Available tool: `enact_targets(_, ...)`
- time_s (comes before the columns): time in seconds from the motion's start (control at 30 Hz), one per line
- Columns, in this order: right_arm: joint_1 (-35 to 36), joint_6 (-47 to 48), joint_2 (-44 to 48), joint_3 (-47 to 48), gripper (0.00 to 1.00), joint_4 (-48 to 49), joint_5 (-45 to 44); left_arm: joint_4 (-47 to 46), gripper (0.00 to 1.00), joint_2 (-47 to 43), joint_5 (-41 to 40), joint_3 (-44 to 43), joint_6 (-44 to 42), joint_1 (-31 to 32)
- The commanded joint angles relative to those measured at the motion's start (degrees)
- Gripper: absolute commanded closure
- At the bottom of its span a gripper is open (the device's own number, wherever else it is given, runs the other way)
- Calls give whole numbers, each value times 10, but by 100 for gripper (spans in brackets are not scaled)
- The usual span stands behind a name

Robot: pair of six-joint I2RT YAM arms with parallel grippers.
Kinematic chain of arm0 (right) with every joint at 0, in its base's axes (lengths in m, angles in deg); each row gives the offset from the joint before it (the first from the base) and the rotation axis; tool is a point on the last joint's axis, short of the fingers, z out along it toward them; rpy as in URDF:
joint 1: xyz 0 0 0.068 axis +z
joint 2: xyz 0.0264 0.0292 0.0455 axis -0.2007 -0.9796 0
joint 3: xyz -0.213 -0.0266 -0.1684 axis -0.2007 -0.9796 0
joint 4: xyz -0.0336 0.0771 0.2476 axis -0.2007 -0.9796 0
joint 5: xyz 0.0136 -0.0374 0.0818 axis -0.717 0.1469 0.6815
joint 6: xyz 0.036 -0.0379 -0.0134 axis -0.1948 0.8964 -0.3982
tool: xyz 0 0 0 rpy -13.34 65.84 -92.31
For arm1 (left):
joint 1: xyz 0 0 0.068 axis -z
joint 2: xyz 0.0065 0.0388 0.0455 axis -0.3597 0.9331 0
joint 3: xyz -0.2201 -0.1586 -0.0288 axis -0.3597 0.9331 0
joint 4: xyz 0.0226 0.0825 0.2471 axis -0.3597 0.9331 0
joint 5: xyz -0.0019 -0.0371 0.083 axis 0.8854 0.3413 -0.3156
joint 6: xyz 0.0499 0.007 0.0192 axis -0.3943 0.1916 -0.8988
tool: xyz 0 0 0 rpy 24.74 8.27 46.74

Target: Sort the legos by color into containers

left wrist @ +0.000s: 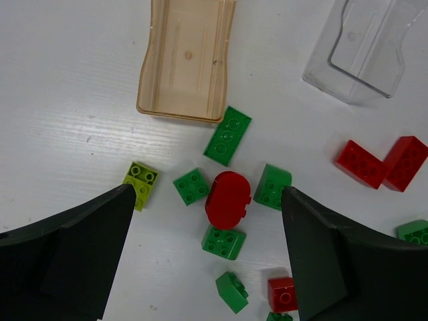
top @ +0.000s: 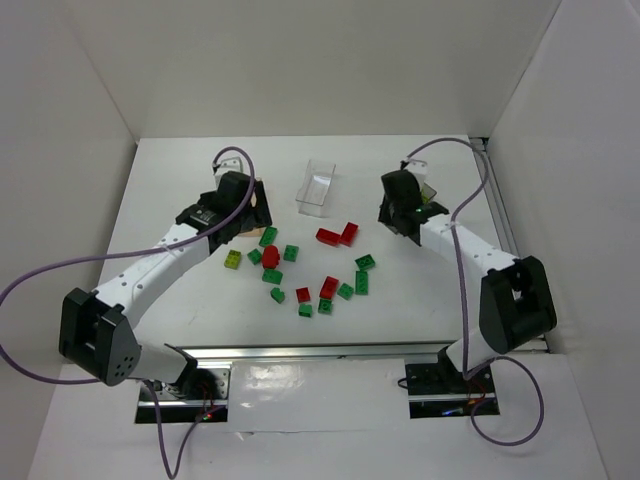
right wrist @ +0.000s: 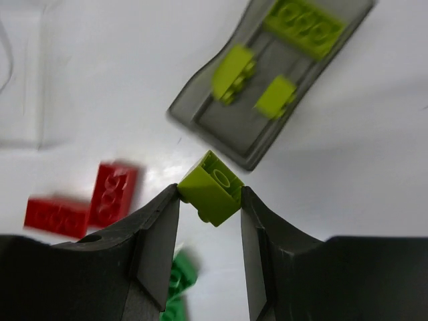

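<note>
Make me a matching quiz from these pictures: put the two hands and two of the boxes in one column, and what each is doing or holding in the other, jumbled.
Column one:
1. tan box
2. dark box
3. left hand
4. right hand

Column two:
A. pinches one yellow-green brick
B. a container with nothing in it
C. open, hovering over a rounded red brick
D. contains three yellow-green bricks

Pairs: 1-B, 2-D, 3-C, 4-A.
</note>
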Motion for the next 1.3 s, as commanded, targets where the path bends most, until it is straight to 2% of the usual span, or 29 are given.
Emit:
enact_targets(0.0, -53, 21, -11, 44, 60, 37, -13, 10, 0, -9, -40, -12, 17, -3)
enact_targets(0.17, -106, 34, -78, 98, 60, 64, 37, 10, 0, -9, -46, -12, 17, -8)
enact_targets(0.3, -106, 23, -118, 123, 60, 59, 47, 10, 0, -4, -40, -12, 22, -8)
enact_targets(0.4, -106, 18, -125, 125, 54, 59, 53, 10, 0, -4, -40, -12, 22, -13)
enact_targets(0.57, -112, -1, -120, 120, 16, 47, 41, 10, 0, -10, -68, -17, 3, -29)
enact_targets(0.63, -112, -1, -92, 105, 19, 47, 27, 17, 0, -16, -68, -22, -5, -56)
enact_targets(0.73, -85, 6, -42, 89, 34, 58, 22, 34, 0, -23, -54, -22, -5, -98)
enact_targets(0.8, -47, 14, -24, 81, 40, 69, 44, 46, 0, -29, -33, -22, 1, -135)
enact_targets(0.87, -13, 31, -24, 81, 40, 69, 92, 46, 0, -29, -1, -17, 6, -156)
enact_targets(0.9, 25, 31, -24, 81, 39, 69, 99, 46, 0, -29, 10, -17, 6, -173)
enact_targets(1.03, 88, 12, -56, 76, 33, 56, 99, 51, 0, 2, 97, 2, -21, -185)
enact_targets(1.13, 96, -8, -61, 64, 31, 61, 105, 62, 0, 38, 123, 24, -26, -178)
enact_targets(1.27, 96, -8, -41, 51, 30, 61, 98, 21, 2, 59, 101, 75, 15, -159)
